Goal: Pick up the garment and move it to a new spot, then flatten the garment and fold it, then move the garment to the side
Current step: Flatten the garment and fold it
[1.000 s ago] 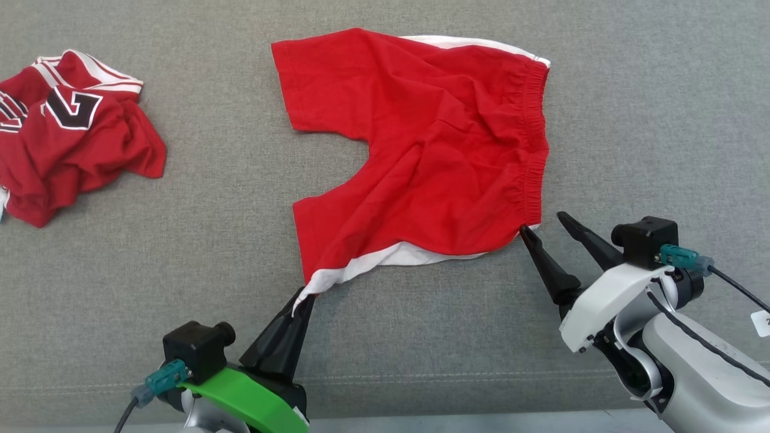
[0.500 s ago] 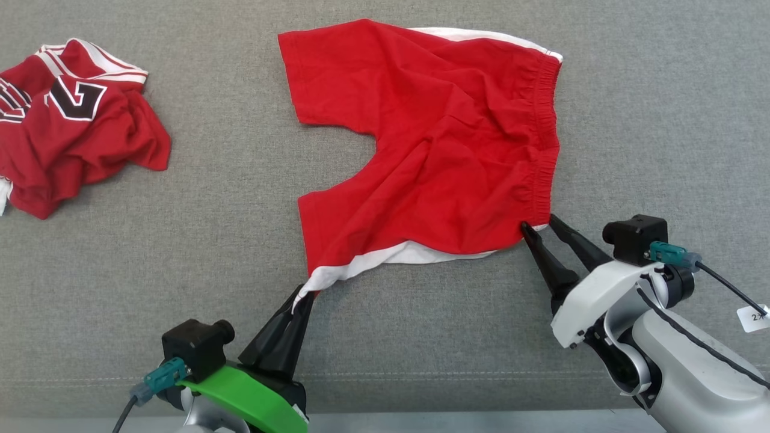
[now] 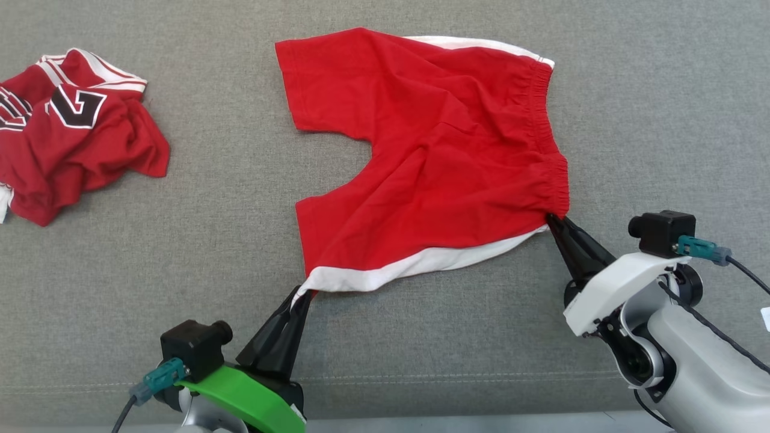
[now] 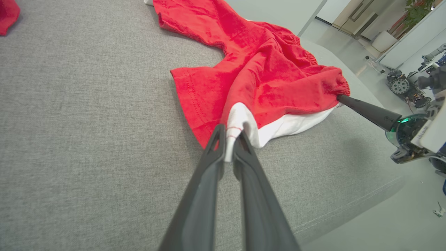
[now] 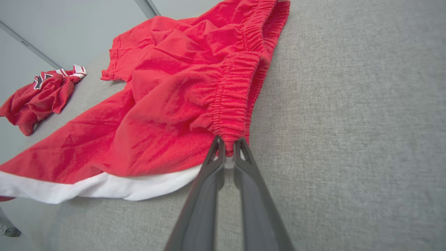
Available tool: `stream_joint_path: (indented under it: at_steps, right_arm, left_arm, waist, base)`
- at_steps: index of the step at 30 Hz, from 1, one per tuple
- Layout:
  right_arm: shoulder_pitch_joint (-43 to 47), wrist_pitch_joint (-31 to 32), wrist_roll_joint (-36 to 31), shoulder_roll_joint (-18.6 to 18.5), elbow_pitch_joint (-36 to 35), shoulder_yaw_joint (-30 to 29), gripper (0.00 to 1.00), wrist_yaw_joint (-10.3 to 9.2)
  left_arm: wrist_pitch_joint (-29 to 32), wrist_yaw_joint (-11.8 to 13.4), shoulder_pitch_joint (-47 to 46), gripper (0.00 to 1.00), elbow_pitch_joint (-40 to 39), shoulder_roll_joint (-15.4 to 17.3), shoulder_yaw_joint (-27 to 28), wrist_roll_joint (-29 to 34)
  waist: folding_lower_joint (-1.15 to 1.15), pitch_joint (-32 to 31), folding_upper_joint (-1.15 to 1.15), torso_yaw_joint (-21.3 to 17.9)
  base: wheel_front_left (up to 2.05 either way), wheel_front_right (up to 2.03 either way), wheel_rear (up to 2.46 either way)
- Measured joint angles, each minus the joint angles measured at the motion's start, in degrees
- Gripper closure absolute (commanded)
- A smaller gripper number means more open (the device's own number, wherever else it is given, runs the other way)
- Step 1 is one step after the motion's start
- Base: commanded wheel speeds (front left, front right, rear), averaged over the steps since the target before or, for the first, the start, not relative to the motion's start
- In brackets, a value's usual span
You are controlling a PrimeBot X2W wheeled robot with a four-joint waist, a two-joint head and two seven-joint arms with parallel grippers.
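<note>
The work surface is a grey fabric cushion [image 3: 120,270]. At 7 o'clock, the left gripper [image 3: 302,296] is clamped on the white hem corner of the red shorts [image 3: 433,156]. At 4 o'clock, the right gripper [image 3: 552,219] is clamped on the waistband corner. The red shorts lie spread at centre, reaching toward 12 o'clock, and are creased. To flatten them, draw both corners apart and toward 6 o'clock together, low, with even tension, so neither corner slips. At 10 o'clock lies a crumpled red jersey [image 3: 72,132], well apart. Count: two grippers, one pair of shorts, one jersey.
</note>
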Motion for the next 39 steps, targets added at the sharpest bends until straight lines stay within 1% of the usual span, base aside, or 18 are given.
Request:
stream_joint_path:
  at_steps: [3, 8, 14, 17, 20, 23, 24, 26, 27, 30, 31, 32, 33, 34, 35, 36, 37, 39]
  right_arm:
    - [1.51, -0.15, 1.4, -0.87, -0.74, -1.2, 1.0, 0.11]
    - [4.7, 0.54, 3.55, -2.87, -2.32, -1.64, 1.0, 0.92]
    - [8.86, 1.66, 5.2, -5.19, -5.0, -1.88, 1.0, 0.93]
    - [10.21, 1.99, 6.0, -6.56, -6.73, -2.63, 1.0, 0.91]
    - [11.49, 2.42, 6.57, -8.14, -7.83, -3.23, 1.0, 0.86]
    - [13.43, 2.74, 7.31, -9.48, -9.25, -4.0, 1.0, 0.82]
    - [14.04, 2.88, 7.58, -9.9, -9.73, -4.12, 1.0, 0.44]
    - [14.97, 3.28, 7.79, -10.55, -10.96, -4.16, 1.0, 0.34]
    - [15.13, 3.57, 7.97, -10.71, -11.44, -4.16, 1.0, 0.34]
    - [15.13, 4.12, 7.97, -11.21, -12.67, -4.14, 1.0, 0.32]
    - [15.14, 4.14, 7.98, -11.28, -12.95, -4.14, 1.0, 0.25]
    - [15.14, 4.19, 7.99, -11.31, -13.51, -4.14, 1.0, -0.04]
    - [15.13, 4.48, 7.98, -11.29, -14.22, -4.08, 1.0, -0.08]
    - [15.13, 4.52, 7.98, -11.27, -14.77, -4.01, 1.0, -0.08]
    - [15.12, 4.88, 7.97, -11.29, -15.27, -3.86, 1.0, -0.08]
    - [15.11, 4.95, 7.97, -11.29, -15.64, -3.86, 1.0, -0.08]
    - [15.11, 5.1, 7.94, -11.32, -15.89, -3.78, 1.0, -0.09]
    - [15.0, 5.5, 7.8, -11.43, -16.53, -3.57, 1.0, -0.1]
  left_arm:
    - [0.1, 0.01, 0.06, 0.91, 0.09, 0.25, -0.08, -0.01]
    - [1.4, 0.03, 1.39, 0.89, -0.23, 0.74, -0.59, -0.4]
    - [3.53, 1.35, 4.86, 0.92, -1.31, 2.04, -1.62, -0.81]
    - [4.15, 2.09, 7.03, 0.95, -2.82, 2.79, -1.48, -2.34]
    - [4.67, 3.14, 8.51, 0.98, -4.64, 4.23, -0.63, -2.37]
    - [5.03, 3.85, 8.89, 1.0, -7.33, 6.3, 0.91, -2.34]
    - [5.35, 4.09, 8.98, 1.0, -8.39, 6.71, 1.36, -2.33]
    - [5.37, 4.26, 9.5, 1.0, -10.67, 7.2, 2.31, -2.53]
    - [5.37, 4.26, 9.84, 0.98, -11.7, 7.14, 2.58, -3.46]
    - [5.99, 4.24, 11.05, 0.9, -13.25, 6.92, 2.21, -5.39]
    - [6.51, 4.05, 11.15, 0.84, -13.24, 6.87, 1.74, -6.01]
    - [6.92, 3.69, 11.26, 0.71, -13.34, 6.5, 1.22, -6.7]
    - [7.04, 3.23, 11.28, 0.64, -13.45, 6.01, 0.62, -7.27]
    - [7.42, 2.72, 11.32, 0.55, -13.46, 5.39, 0.04, -7.94]
    - [7.47, 2.7, 11.4, 0.21, -13.39, 4.7, -0.13, -8.49]
    - [7.48, 2.47, 11.41, 0.05, -13.08, 4.19, -0.22, -9.37]
    - [7.48, 2.45, 11.41, 0.0, -12.56, 3.77, -0.2, -10.15]
    - [7.49, 2.47, 11.43, 0.0, -11.21, 3.23, -0.01, -10.53]
  waist:
    - [0.0, -0.77, 0.0, -0.14]
    - [0.0, -2.36, 0.0, -0.51]
    - [0.0, -4.36, 0.0, -1.02]
    - [0.0, -4.98, 0.0, -1.36]
    - [0.0, -5.31, 0.0, -1.57]
    - [0.0, -5.57, 0.0, -1.42]
    - [0.0, -5.67, 0.0, -1.29]
    - [0.0, -5.82, 0.0, -1.04]
    - [0.0, -5.87, 0.0, -0.99]
    - [0.0, -5.73, 0.0, -1.08]
    - [0.0, -5.64, 0.0, -1.12]
    - [0.0, -5.53, 0.0, -1.09]
    - [0.0, -5.38, 0.0, -1.08]
    - [0.0, -5.21, 0.0, -1.06]
    - [0.0, -5.03, 0.0, -1.05]
    - [0.0, -4.83, 0.0, -1.05]
    - [0.0, -4.65, 0.0, -1.05]
    - [0.0, -4.35, 0.0, -1.11]
  base:
    - [0.0, 0.0, 0.0]
    - [0.0, 0.0, 0.0]
    - [0.0, 0.0, 0.0]
    - [0.0, 0.0, 0.0]
    - [0.0, 0.0, 0.0]
    - [0.0, 0.0, 0.0]
    - [0.0, 0.0, 0.0]
    - [0.0, 0.0, 0.0]
    - [0.0, 0.0, 0.0]
    - [0.0, 0.0, 0.0]
    - [0.0, 0.0, 0.0]
    - [0.0, 0.0, 0.0]
    - [0.0, 0.0, 0.0]
    - [0.0, 0.0, 0.0]
    - [0.0, 0.0, 0.0]
    - [0.0, 0.0, 0.0]
    - [0.0, 0.0, 0.0]
    - [0.0, 0.0, 0.0]
